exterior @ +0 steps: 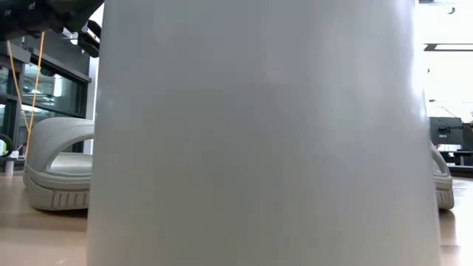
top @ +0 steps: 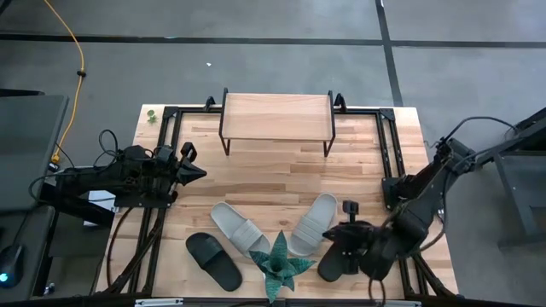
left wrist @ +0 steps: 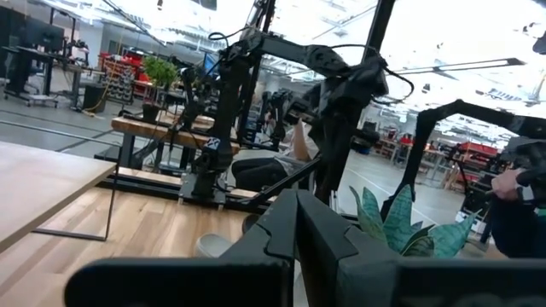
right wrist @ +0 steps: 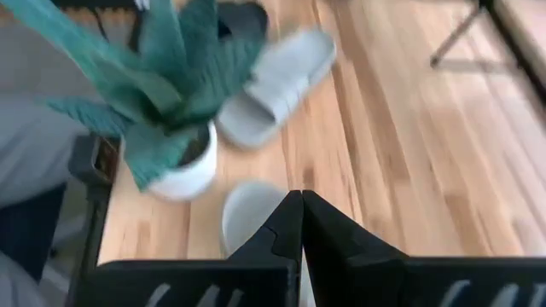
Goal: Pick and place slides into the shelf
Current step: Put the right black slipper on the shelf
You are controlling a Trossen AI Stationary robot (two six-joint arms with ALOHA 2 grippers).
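While I watch from above, the shelf (top: 276, 115) stands at the far edge of the table (top: 358, 183), midway across, with nothing on its plank top. All 4 slides lie at the near edge around a green spiky plant (top: 278, 266) in a white pot. I see 1 black slide (top: 213, 260) to the left of the plant, and 1 grey slide (top: 240, 228) angled just beside it, between it and the plant. A 2nd grey slide (top: 313, 223) lies on the plant's right, heel pointing away toward the shelf. The other black slide (top: 334, 260) is further right and partly covered by the right arm.

My right end effector (top: 351, 207) sits above that black slide, near the grey one, its fingers pressed together and holding nothing; its wrist camera looks down on the plant, a grey slide (right wrist: 277, 85) and bare wood. My left end effector (top: 198, 173) waits at the left side of the table, well apart from the slides, fingers closed and empty, pointing across the table. At table height the white pot (exterior: 259, 133) fills most of my picture, with a grey slide (exterior: 59, 166) showing to its left.
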